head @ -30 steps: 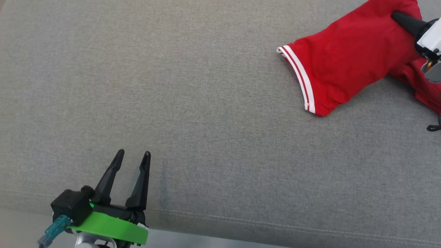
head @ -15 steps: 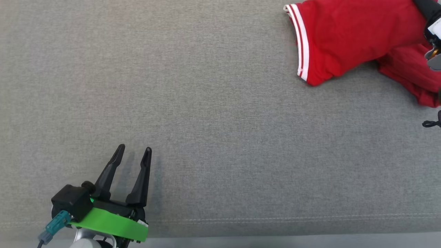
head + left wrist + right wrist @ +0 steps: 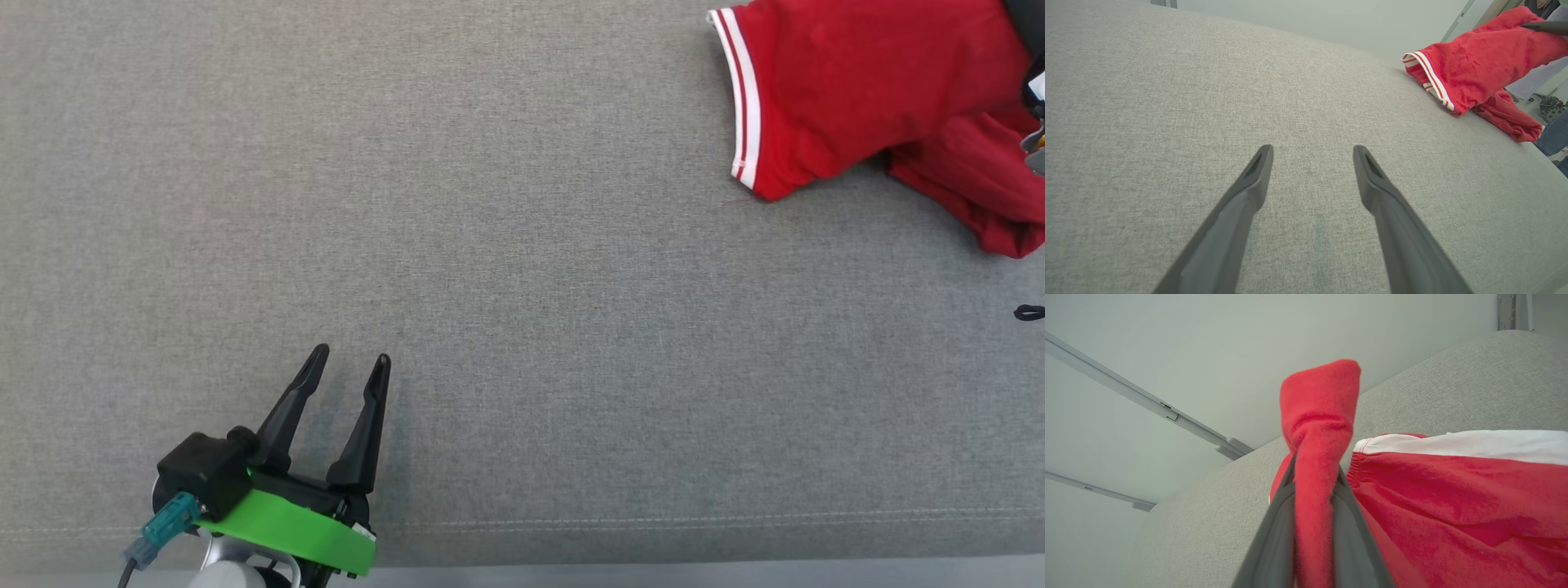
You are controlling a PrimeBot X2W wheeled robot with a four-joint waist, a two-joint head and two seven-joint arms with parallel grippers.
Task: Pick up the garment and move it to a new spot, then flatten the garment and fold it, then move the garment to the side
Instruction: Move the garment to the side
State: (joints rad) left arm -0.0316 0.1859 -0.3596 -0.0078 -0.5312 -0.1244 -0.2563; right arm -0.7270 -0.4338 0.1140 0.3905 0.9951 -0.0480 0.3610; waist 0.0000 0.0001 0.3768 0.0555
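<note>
The garment [image 3: 857, 82] is red with white stripes along a hem, and it sits at the top right of the head view, partly lifted off the grey cushion [image 3: 522, 245]. In the right wrist view my right gripper [image 3: 1314, 469] is shut on a bunched fold of the garment [image 3: 1453, 506], which sticks up past the fingertips. Its dark finger [image 3: 1545, 26] shows against the garment [image 3: 1478, 65] in the left wrist view. My left gripper [image 3: 353, 353] stands open and holds nothing at the lower left, far from the cloth, with its fingers [image 3: 1249, 192] low over bare cushion.
The cushion's stitched front seam [image 3: 653, 518] runs near the bottom of the head view. A small black loop [image 3: 1029, 312] lies at the right edge. A person's leg in jeans [image 3: 1553, 136] stands beyond the cushion's far right side.
The head view has shifted, so the cushion seam now lies level. The garment sits higher and farther right in the picture, still in the right gripper. The left gripper stays open.
</note>
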